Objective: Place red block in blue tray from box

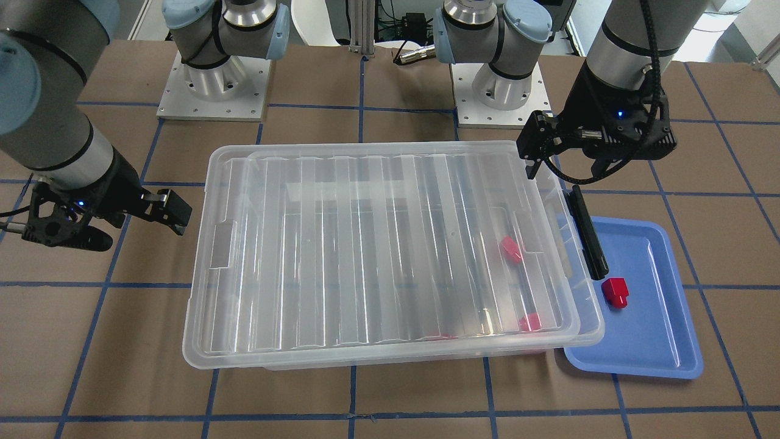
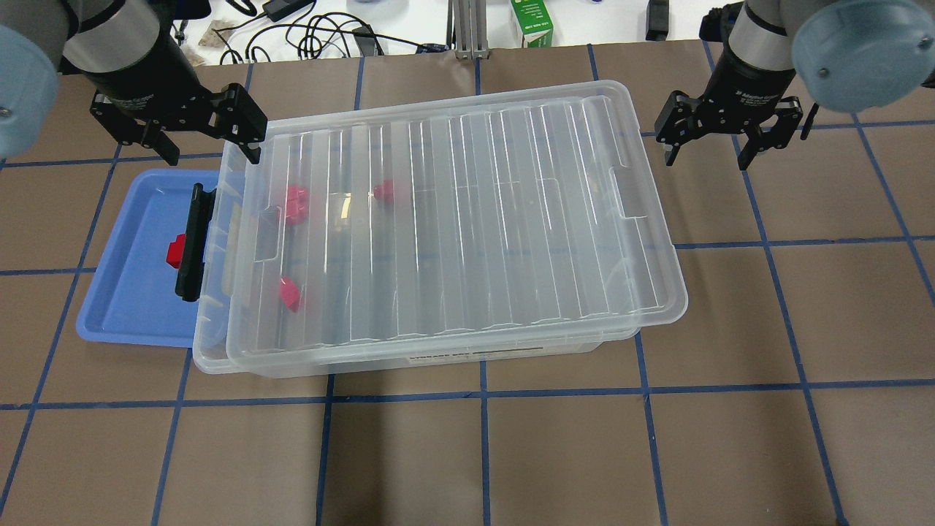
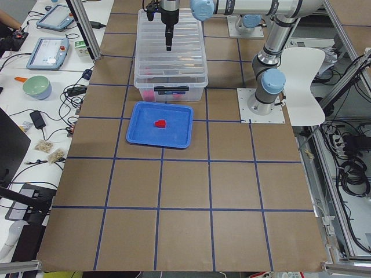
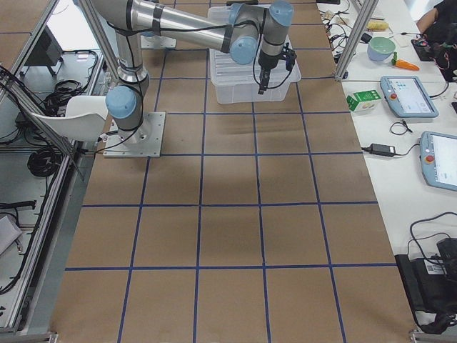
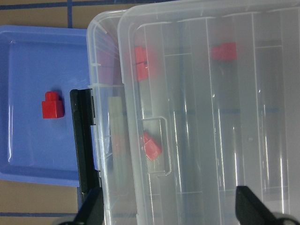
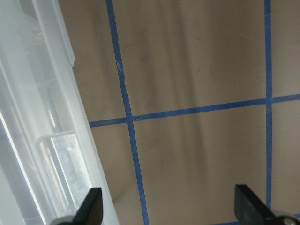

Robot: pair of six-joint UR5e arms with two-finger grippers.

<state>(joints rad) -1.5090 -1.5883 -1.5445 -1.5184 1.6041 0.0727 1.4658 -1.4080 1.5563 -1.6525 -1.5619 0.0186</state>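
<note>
One red block (image 1: 615,291) lies in the blue tray (image 1: 658,341), also seen in the overhead view (image 2: 174,252) and the left wrist view (image 5: 52,105). The clear box (image 2: 453,219) stands beside the tray (image 2: 124,292), its ribbed lid on top and slightly askew, its black handle (image 2: 191,245) at the tray end. Three red blocks (image 2: 296,204) (image 2: 385,191) (image 2: 290,294) show through the lid. My left gripper (image 2: 212,150) is open and empty above the box's far corner at the tray end. My right gripper (image 2: 707,155) is open and empty, beyond the box's other end.
The two arm bases (image 1: 213,91) (image 1: 499,85) stand behind the box. A green carton (image 2: 532,22) and cables lie past the table's far edge. Blue tape lines grid the brown table (image 2: 511,453). Side benches hold tablets and a bowl (image 3: 36,87).
</note>
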